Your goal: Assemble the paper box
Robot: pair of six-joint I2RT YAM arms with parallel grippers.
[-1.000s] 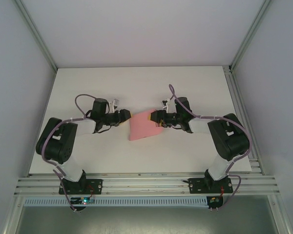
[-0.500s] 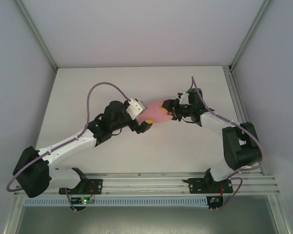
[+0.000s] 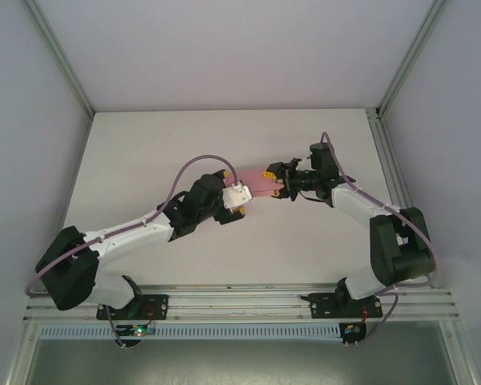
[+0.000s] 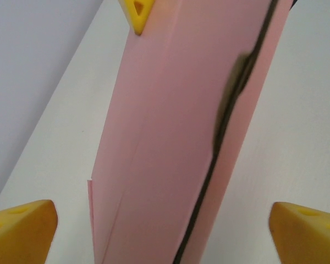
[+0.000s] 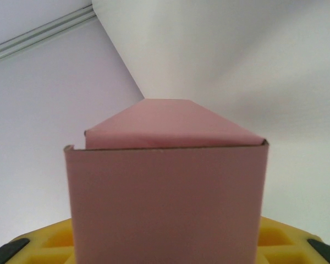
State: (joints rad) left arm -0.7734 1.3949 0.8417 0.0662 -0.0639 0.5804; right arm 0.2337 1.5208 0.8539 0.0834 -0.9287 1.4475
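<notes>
The paper box (image 3: 254, 184) is a small pink folded carton held off the table at the middle. My right gripper (image 3: 272, 181) is shut on its right end. In the right wrist view the paper box (image 5: 165, 192) stands between yellow fingers (image 5: 275, 242), with a slanted flap on top. My left gripper (image 3: 236, 192) is at the box's left end and open. In the left wrist view its yellow fingertips (image 4: 22, 226) sit far apart on either side of the pink box (image 4: 170, 143), not touching it. A dark open seam (image 4: 231, 110) runs along the box.
The white table (image 3: 144, 152) spreads all round the two grippers. Grey walls and aluminium frame rails (image 3: 393, 184) close it in at the left, right and back.
The right gripper has carried the box up and to the right, now folded narrower. The left arm has stretched out to the middle and brought its open fingers round the box's left end.
</notes>
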